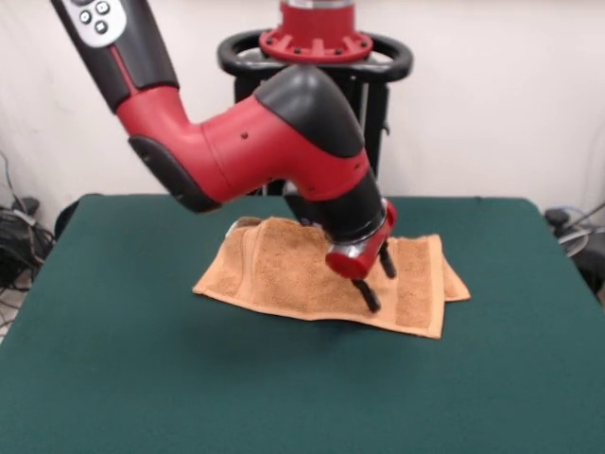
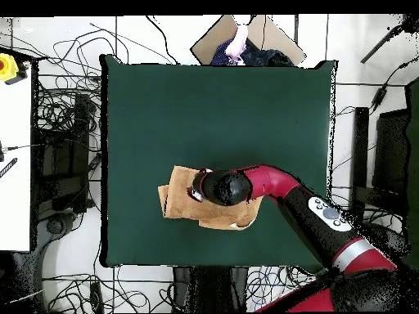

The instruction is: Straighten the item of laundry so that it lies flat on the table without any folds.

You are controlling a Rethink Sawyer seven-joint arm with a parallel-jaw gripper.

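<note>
A red robot arm's open, empty gripper [image 1: 376,280] hovers over the orange terry towel [image 1: 293,274] directly beneath it on the green table [image 1: 113,359], one side apparently still folded.

The towel [image 1: 302,274] is looped, rough terry cloth with flatter woven bands. The table [image 1: 142,378] has a matt, felt-like top. The arm [image 1: 274,142] wears glossy, smooth plastic shells, and the gripper [image 1: 378,281] has dull black fingers.
</note>
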